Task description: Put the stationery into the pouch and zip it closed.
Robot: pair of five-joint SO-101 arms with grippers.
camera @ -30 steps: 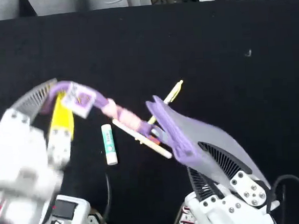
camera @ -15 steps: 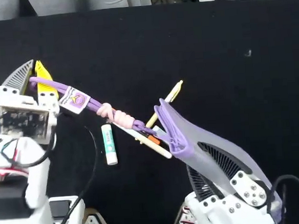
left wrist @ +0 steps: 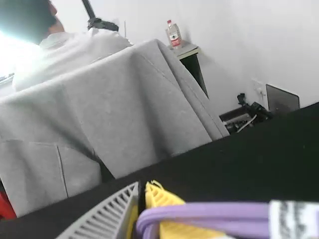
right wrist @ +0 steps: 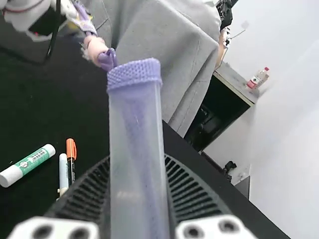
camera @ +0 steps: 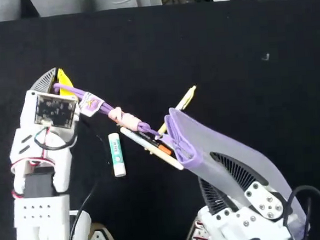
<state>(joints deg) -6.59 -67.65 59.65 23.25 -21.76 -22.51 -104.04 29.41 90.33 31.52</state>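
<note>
Black cloth table top (camera: 237, 43), matte and plain, spreads under both grippers and well out beyond them. Past the left gripper (left wrist: 140, 188), beyond the table's far edge: white wall (left wrist: 249, 35). A dark cabinet (left wrist: 197, 67) with a light top stands against the wall, and a small bottle (left wrist: 173, 33) stands upright on it. Nearer the table than the cabinet there is a dark flat screen (left wrist: 282, 98), with a clump of black gear and cables (left wrist: 244, 113) just beside it. Strong white glare (left wrist: 12, 47) off to one side of this gripper, source unclear. Past the right gripper (right wrist: 134, 164): the same white wall, cabinet and bottle, well beyond the table edge. Lighting is bright and even on the wall.
</note>
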